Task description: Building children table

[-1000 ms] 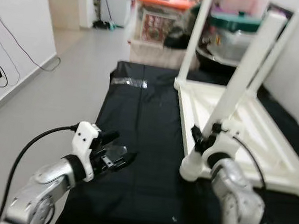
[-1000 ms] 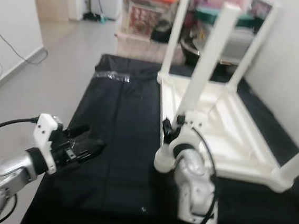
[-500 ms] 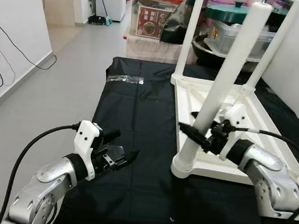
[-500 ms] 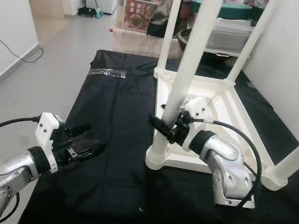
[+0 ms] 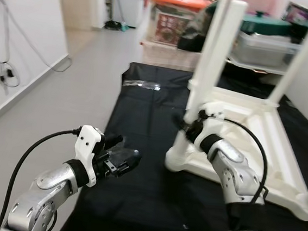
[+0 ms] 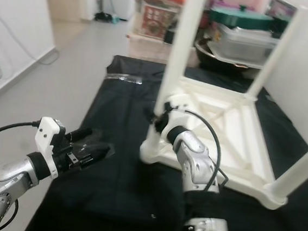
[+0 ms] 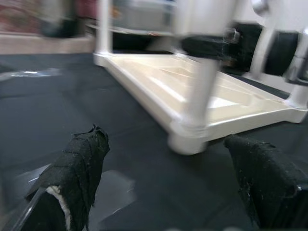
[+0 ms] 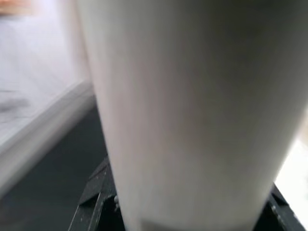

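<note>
A white children's table (image 5: 254, 128) lies upside down on a black cloth (image 5: 148, 115), its legs pointing up. My right gripper (image 5: 188, 125) is shut on the near left leg (image 5: 217, 56), low down just above its base. In the right wrist view that leg (image 8: 192, 110) sits between the black fingers (image 8: 94, 204). My left gripper (image 5: 128, 155) hovers over the cloth's near left part, apart from the table. Its fingers (image 7: 79, 168) stand open with a piece of clear plastic between them.
A strip of clear tape lies on the cloth's far left. Storage boxes (image 5: 173, 24) and a green-lidded tub (image 5: 271, 28) stand behind the table. Grey floor (image 5: 74, 91) runs along the left, up to a white wall with cables (image 5: 5, 71).
The camera has shifted. My right gripper keeps hold of the leg, and the table's near corner has swung left on the cloth. The left gripper stays where it was, open.
</note>
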`<state>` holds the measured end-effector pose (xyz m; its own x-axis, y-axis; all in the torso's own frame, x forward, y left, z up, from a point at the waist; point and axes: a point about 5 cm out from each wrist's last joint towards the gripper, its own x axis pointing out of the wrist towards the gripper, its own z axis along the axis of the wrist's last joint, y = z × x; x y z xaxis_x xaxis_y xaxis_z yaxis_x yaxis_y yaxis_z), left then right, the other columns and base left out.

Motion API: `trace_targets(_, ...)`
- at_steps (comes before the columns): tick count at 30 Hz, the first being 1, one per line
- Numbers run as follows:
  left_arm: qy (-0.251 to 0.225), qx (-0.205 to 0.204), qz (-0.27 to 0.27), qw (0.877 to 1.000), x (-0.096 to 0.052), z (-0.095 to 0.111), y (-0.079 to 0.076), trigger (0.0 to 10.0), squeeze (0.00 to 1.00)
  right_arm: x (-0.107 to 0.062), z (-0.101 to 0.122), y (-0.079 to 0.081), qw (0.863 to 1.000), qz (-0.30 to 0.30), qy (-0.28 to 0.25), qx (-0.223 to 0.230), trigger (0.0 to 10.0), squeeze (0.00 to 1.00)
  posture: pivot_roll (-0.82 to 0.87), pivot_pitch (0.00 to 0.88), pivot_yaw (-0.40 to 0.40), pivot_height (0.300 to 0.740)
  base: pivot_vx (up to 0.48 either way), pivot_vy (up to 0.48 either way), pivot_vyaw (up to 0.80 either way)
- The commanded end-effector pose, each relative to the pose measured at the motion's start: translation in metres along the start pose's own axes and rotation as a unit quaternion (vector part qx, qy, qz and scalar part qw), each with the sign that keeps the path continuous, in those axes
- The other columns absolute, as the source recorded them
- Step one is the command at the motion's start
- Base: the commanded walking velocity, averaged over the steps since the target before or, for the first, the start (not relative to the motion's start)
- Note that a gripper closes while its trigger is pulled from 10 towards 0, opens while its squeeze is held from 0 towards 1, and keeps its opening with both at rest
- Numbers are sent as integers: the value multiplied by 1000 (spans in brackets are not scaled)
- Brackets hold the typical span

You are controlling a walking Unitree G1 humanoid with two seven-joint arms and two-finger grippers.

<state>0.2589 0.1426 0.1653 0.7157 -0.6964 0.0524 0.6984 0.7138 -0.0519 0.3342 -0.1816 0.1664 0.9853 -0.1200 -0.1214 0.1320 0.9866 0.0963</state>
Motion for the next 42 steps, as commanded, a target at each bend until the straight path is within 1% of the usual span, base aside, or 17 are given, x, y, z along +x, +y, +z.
trace_targets(1, 1, 7, -4, 1000, 1, 0, -2, 10000, 0, -13, -38, -49, 986, -140, 89, -1, 0, 0, 62, 0, -89, 740, 0, 0, 0)
trace_targets(4, 2, 7, -7, 1000, 2, 0, -2, 10000, 0, -24, -41, -46, 986, -140, 94, 4, 0, 0, 39, 0, -74, 740, 0, 0, 0)
trace_targets(5, 2, 7, -9, 1000, 3, 0, -1, 10000, 0, -31, -42, -36, 990, -104, 96, 16, 10000, 0, 23, 0, -61, 740, 0, 0, 0)
trace_targets(8, 3, 6, -15, 1000, 5, -1, -1, 10000, 0, -40, -37, -18, 996, -23, 74, 38, 10000, 0, 13, 0, -54, 740, 0, 0, 0)
trace_targets(9, 4, 6, -18, 1000, 6, -1, -2, 10000, 0, -42, -30, -10, 997, 37, 42, 56, 10000, 1000, 11, 0, -52, 740, 0, 0, 0)
trace_targets(15, 2, 6, -22, 1000, 9, -1, -2, 10000, 0, -39, -3, 2, 985, 161, -11, 64, 10000, 1000, 14, 0, -52, 740, 0, 0, 0)
trace_targets(16, 1, 7, -22, 1000, 9, 0, -1, 10000, 0, -38, 9, 3, 975, 218, -33, 41, 10000, 0, 16, 0, -53, 740, 0, 0, 0)
trace_targets(24, -5, 11, -17, 1000, 8, 3, 1, 10000, 0, -39, 37, -2, 910, 405, -68, -58, 10000, 0, 40, 0, -71, 740, 0, 0, 0)
trace_targets(28, -4, 14, -12, 1000, 7, 3, 1, 10000, 0, -46, 21, 12, 839, 534, -26, -103, 10000, 0, 54, 0, -92, 740, 0, 0, 0)
trace_targets(29, -6, 14, -10, 1000, 7, 3, 1, 10000, 0, -45, 18, 15, 833, 542, -24, -104, 4627, 0, 65, 0, -100, 740, 0, 0, 0)
trace_targets(30, -6, 15, -8, 1000, 7, 3, 0, 10000, 0, -45, 16, 18, 830, 547, -23, -105, 4627, 0, 67, 0, -102, 740, 0, 0, 0)
trace_targets(31, -7, 14, -7, 1000, 6, 4, 0, 10000, 0, -44, 14, 20, 824, 559, -18, -94, 0, 0, 72, 0, -105, 740, 0, 0, 0)
trace_targets(32, -8, 14, -6, 1000, 5, 4, 0, 10000, 0, -44, 13, 21, 818, 569, -15, -86, 0, 0, 72, 0, -105, 740, 0, 0, 0)
trace_targets(36, -6, 14, -3, 1000, 2, 3, 0, 10000, 0, -31, 8, 21, 856, 509, -5, -92, 0, 0, 71, 0, -105, 740, 0, 0, 0)
trace_targets(38, -3, 14, 0, 1000, 0, 2, 1, 10000, 0, -9, 2, 14, 935, 338, -2, -105, 0, 0, 70, 0, -105, 740, 0, 0, 0)
trace_targets(39, -3, 14, 0, 1000, 0, 2, 1, 10000, 0, -9, 2, 14, 935, 338, -2, -105, 0, 0, 70, 0, -105, 740, 0, 0, 0)
trace_targets(42, -2, 12, 1, 1000, 0, 1, 0, 10000, 0, 0, -18, -16, 991, 100, 63, -70, 0, 0, 61, 0, -104, 740, 0, 0, 0)
